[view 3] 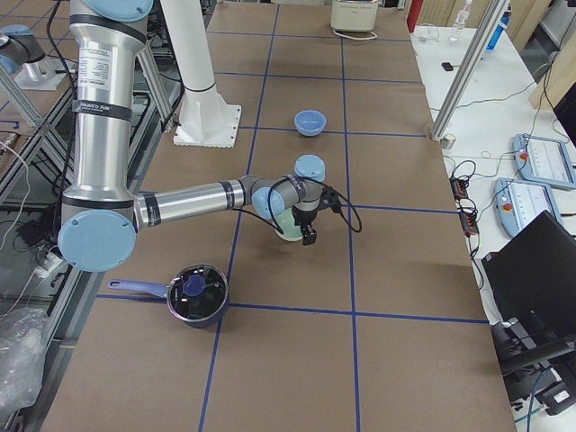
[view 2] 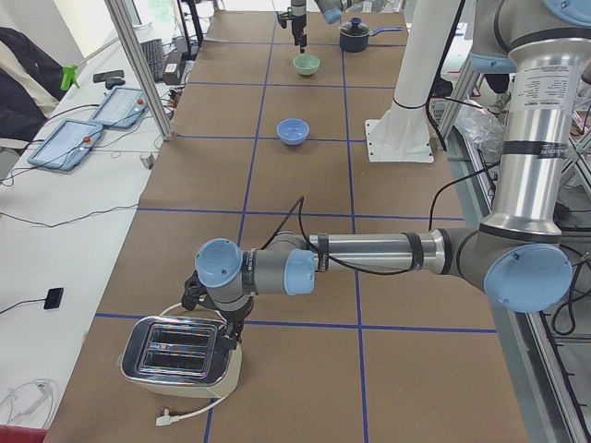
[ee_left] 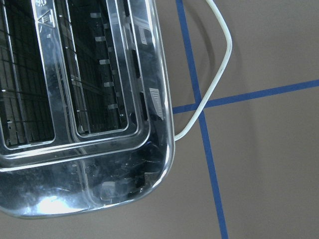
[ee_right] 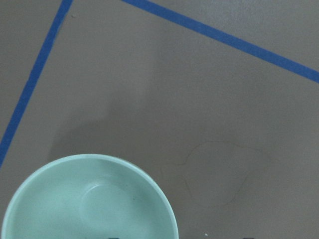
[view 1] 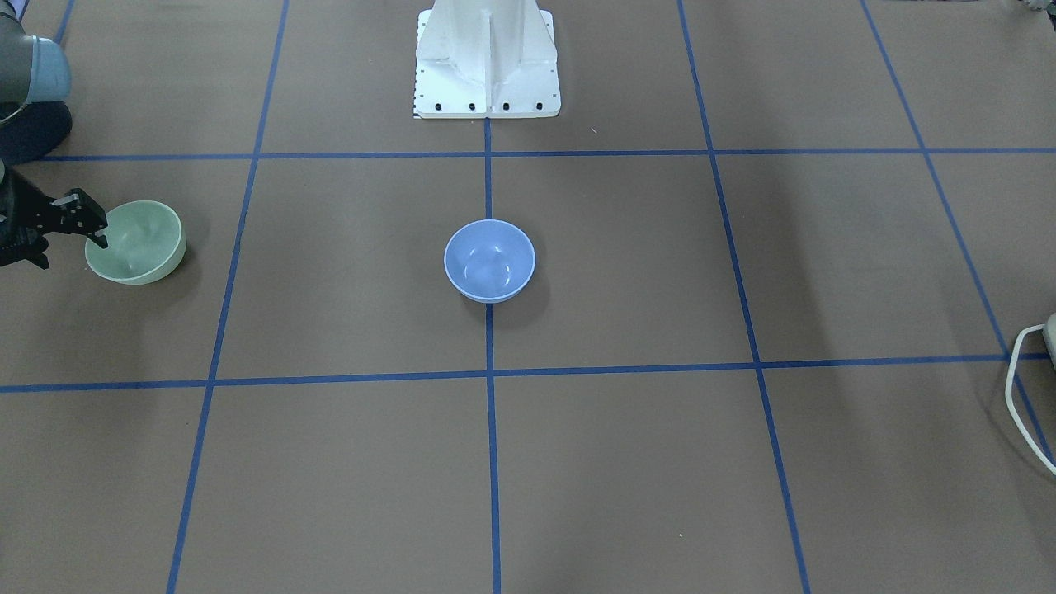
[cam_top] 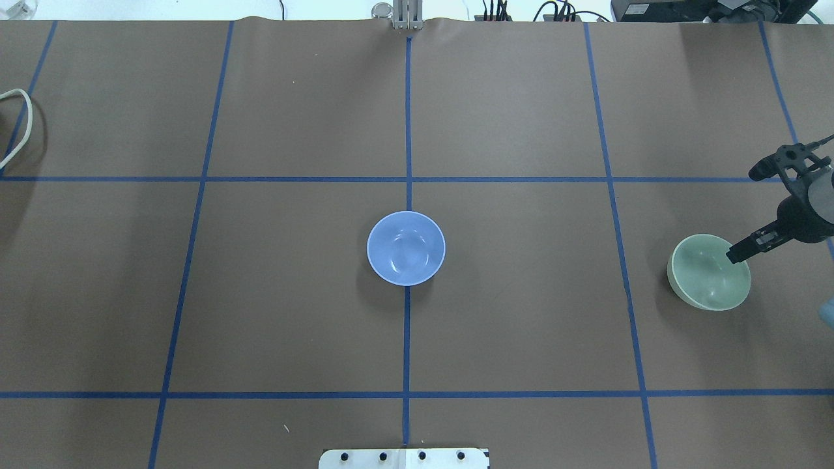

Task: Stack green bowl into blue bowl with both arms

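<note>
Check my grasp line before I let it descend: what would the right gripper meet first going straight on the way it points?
Likely the green bowl: the open right gripper points down with one finger over the bowl's inside near the rim, the other outside it. Its height above the bowl is unclear.

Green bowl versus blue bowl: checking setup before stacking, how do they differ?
The green bowl is mint, the blue bowl periwinkle. The green bowl sits far to the robot's right; the blue bowl sits centred on a tape line. The open right gripper is at the green bowl's rim; nothing is near the blue bowl. Both upright, empty, alike in size.
</note>
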Robot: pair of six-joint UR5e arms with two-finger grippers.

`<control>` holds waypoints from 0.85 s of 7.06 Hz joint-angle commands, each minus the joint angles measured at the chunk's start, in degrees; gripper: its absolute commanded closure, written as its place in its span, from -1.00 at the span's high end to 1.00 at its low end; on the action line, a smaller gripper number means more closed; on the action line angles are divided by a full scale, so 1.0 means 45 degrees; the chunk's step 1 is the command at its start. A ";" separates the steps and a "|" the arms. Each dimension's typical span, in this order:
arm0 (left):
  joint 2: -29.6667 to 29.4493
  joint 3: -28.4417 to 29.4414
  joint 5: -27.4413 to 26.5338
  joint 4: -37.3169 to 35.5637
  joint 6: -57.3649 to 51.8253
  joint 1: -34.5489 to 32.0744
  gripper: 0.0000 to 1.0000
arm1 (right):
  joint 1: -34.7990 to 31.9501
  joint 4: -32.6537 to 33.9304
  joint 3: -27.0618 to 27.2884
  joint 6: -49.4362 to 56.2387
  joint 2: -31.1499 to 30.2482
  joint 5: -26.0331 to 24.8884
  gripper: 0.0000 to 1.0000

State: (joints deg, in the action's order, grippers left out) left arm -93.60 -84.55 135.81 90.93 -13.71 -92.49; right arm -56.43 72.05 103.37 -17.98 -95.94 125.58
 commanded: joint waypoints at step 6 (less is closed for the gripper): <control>0.0057 -0.0040 -0.0023 0.0009 0.0019 0.0006 0.96 | 0.0314 0.0005 0.0035 -0.1855 0.0515 0.0663 -1.00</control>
State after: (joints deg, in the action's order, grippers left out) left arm -93.34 -84.73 135.74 90.97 -13.69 -92.47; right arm -54.96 72.13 103.22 -22.18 -95.11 126.46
